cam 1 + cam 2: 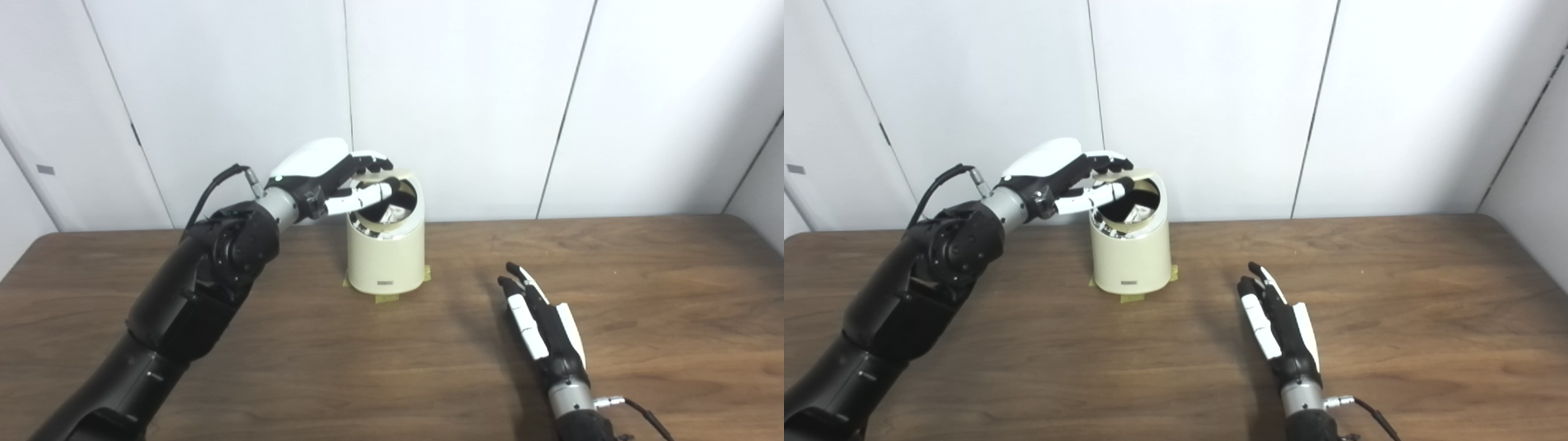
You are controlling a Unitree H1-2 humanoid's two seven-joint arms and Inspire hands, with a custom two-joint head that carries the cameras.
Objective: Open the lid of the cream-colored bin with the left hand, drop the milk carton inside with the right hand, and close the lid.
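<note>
Broadly, the brown table (pixel 612 275) carries the cream-colored bin (pixel 386 257) toward its back edge, taped down. Its lid (pixel 401 179) is pinched raised by the left robot hand (pixel 334 174); a pale carton (pixel 392 214) shows inside. Right robot hand (pixel 542 324) hovers above the table, fingers extended, empty.

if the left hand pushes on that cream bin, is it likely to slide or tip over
Probably neither. Tape tabs at the base of the bin seem to pin it to the table, so sliding looks unlikely. It is short and wide-based, so hard to tip. The left hand sits at the top rim, where a push has most leverage, so a hard shove might strain the tape.
</note>
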